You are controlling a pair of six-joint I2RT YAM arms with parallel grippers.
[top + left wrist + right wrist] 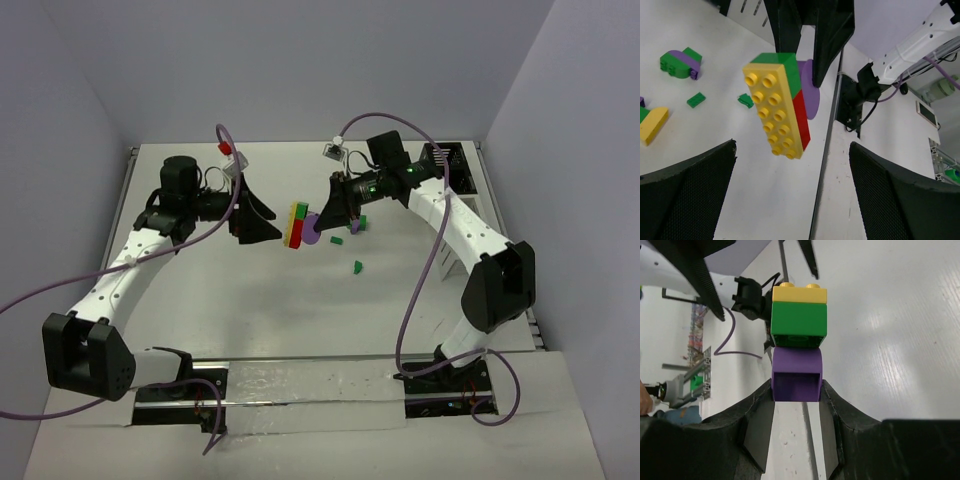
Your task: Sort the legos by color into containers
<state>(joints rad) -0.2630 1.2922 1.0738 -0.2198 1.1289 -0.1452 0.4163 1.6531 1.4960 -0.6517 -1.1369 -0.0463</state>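
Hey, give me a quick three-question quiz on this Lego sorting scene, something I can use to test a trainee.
1. True or false: the left gripper is open and grips nothing.
2. The right gripper is: A) open and empty; B) shut on the purple piece at one end of the lego stack; C) out of every view.
3. Fill in: the long studded brick facing the left wrist camera is ____.

Key: 1 true; 2 B; 3 yellow.
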